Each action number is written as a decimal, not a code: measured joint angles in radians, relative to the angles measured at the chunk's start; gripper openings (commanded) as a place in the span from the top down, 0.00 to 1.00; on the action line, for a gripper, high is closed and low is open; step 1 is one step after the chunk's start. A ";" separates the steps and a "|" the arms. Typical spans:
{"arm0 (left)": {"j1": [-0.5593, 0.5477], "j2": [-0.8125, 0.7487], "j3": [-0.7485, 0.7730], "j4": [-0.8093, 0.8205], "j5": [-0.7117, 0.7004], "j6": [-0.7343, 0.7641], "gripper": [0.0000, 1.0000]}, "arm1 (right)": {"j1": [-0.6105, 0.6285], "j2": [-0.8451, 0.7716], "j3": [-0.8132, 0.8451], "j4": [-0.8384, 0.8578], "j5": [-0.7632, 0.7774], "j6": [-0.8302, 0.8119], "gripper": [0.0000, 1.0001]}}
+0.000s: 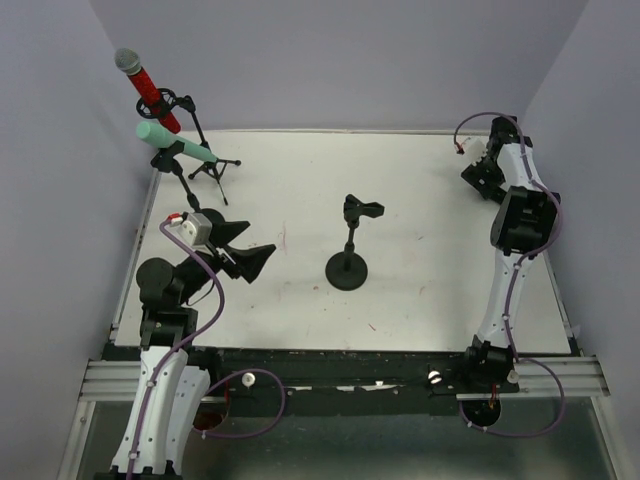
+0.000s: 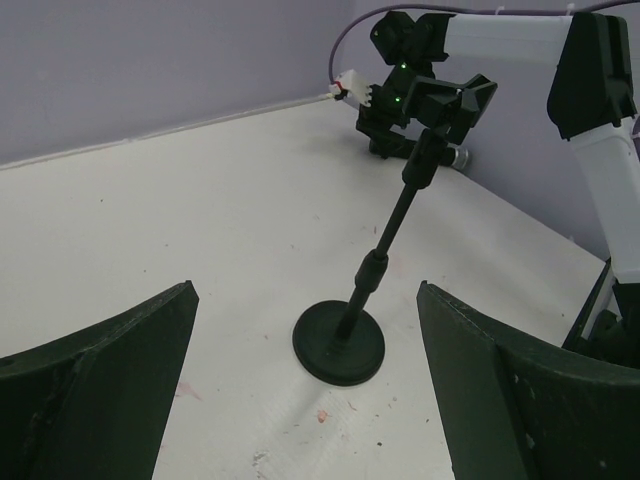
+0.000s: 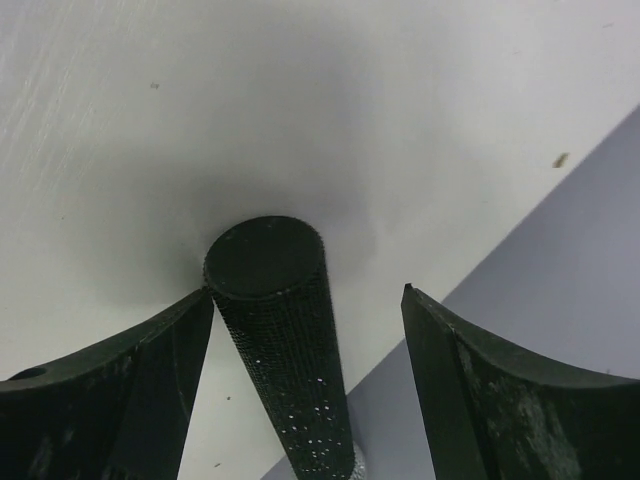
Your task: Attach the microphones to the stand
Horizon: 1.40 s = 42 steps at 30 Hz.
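Starting nearest, with the left jaws: gaping wide, gripping nothing, hanging over the worktop (image 1: 420, 290). Facing, straight ahead of those jaws and well apart from them, the stand (image 2: 385, 250), upright on its round base, with its clip (image 1: 362, 209) sitting empty at the top. Looking past the stand to the right jaws, down in the far corner by the wall: spread open and straddling the black mic (image 3: 280, 350), not yet clamping it. Finding the dimpled handle lying between the two fingers (image 3: 100, 400), close against one, perhaps brushing it, and clear of the other. Judging the mic rigid, fairly light, heavier toward the head, and round enough to roll or twist in a loose hold, though dimpled enough for decent grip. Favouring a hold across the handle near mid-length, leaving the tail end free for the clip and sparing the mesh, likely easy to dent. Seeing only a sliver of grey mesh at the frame's bottom edge, with the head cut off; failing to find the mic at all from above, with the arm in the way. Noting, behind the left jaws and off to their left, the red mic already sitting in a tripod and the green mic in a round-based stand.
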 measured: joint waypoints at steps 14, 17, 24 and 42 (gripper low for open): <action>0.007 0.020 0.000 0.000 0.003 0.000 0.02 | -0.035 0.011 -0.011 -0.079 -0.105 -0.017 0.74; 0.007 0.020 0.000 0.003 0.008 -0.001 0.02 | -0.042 -0.011 -0.040 -0.068 -0.141 -0.017 0.78; 0.007 0.022 -0.003 0.035 0.034 -0.018 0.02 | -0.045 -0.180 -0.198 -0.093 -0.325 0.056 0.82; -0.180 0.042 0.093 0.050 0.023 -0.176 0.02 | -0.039 -0.995 -0.566 0.037 -0.856 0.526 0.86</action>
